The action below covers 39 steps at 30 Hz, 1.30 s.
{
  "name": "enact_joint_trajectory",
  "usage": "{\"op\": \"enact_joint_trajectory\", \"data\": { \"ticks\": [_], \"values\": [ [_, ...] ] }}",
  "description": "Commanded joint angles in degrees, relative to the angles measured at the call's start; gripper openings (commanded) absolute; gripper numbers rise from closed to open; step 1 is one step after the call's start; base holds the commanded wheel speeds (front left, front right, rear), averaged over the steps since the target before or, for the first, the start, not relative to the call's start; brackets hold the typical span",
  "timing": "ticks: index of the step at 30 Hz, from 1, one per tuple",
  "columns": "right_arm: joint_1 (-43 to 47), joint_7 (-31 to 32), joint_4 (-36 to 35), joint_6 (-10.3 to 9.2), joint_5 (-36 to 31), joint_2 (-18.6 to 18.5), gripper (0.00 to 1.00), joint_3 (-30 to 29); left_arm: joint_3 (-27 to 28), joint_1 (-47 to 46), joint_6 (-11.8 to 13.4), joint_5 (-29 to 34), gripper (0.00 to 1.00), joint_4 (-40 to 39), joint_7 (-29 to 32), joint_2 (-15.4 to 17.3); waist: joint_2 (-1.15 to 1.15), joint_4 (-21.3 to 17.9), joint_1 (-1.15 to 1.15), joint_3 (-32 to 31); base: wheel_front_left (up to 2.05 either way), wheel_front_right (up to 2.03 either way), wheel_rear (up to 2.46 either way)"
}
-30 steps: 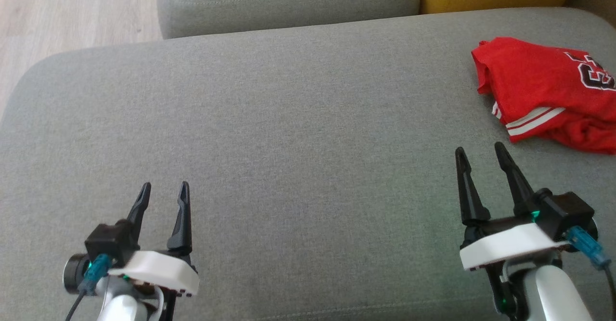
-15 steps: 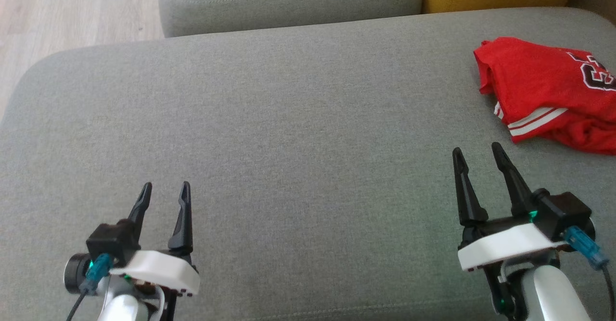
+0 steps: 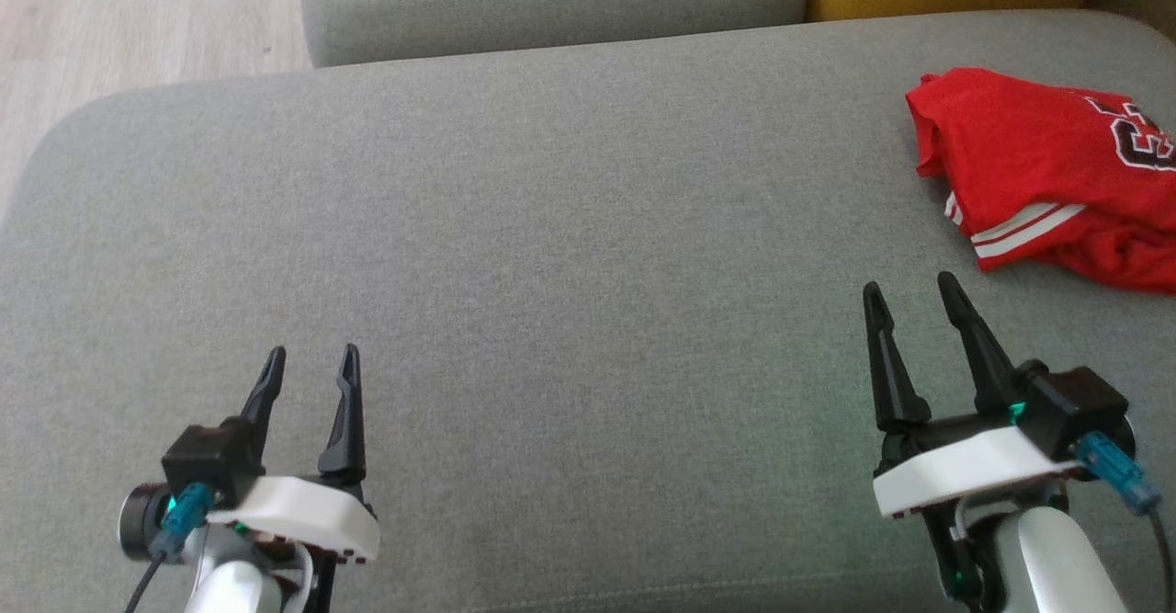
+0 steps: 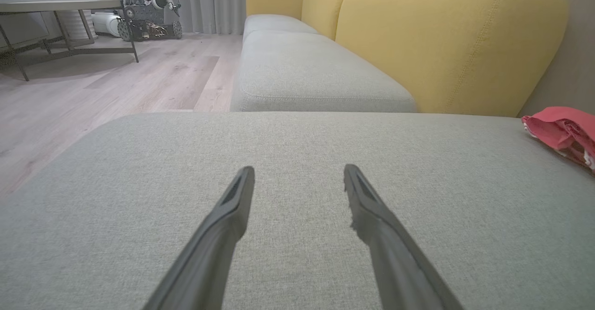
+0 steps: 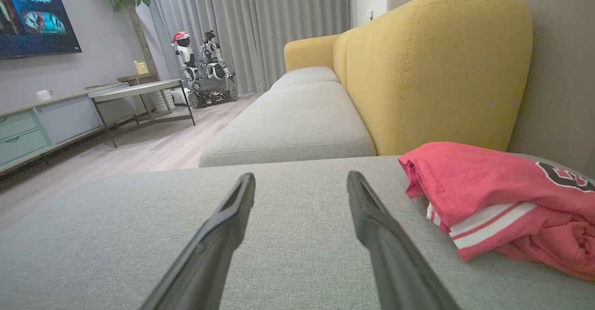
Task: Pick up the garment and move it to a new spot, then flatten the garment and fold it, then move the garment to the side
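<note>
While two pincers (image 3: 314,350) (image 3: 908,282) gape, one garment (image 3: 1038,163)

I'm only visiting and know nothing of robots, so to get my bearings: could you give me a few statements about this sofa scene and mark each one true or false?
1. The red garment lies on the grey cushion, on the robot's right side. True.
2. The right gripper is clamped on the garment. False: its fingers stand apart with nothing between them, short of the garment.
3. The left gripper is open and empty. True.
4. The garment is spread flat in a single layer. False: it lies bunched in layers.
5. The backrest behind the cushion is blue. False: it is yellow.
</note>
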Motion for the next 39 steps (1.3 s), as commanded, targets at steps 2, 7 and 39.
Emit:
{"op": "enact_joint_trajectory", "data": {
  "ticks": [2, 7, 39],
  "values": [
    [-1.9, -0.4, -2.0, -0.05, 0.4, -0.1, 1.0, 1.2, 1.9, -2.8, 0.3, -0.1, 1.0, -2.0, -0.2, 1.4, 0.0, 0.0, 0.0, 0.1, 0.0, 0.0, 0.0],
    [-2.0, -0.4, -1.9, -0.05, 0.5, -0.1, 1.0, 1.1, 1.8, -2.9, 0.4, -0.3, 1.0, -2.0, -0.1, 1.6, 0.0, 0.1, 0.0, 0.1, 0.0, 0.0, 0.0],
    [-0.1, 1.1, 4.2, -0.02, 14.7, -0.8, 0.0, -0.7, 2.7, 0.0, -1.6, -12.4, 0.0, 2.6, 3.3, -1.1, 0.0, 0.4, 0.0, -0.1, 0.0, 0.0, 0.0]
  ]
}}
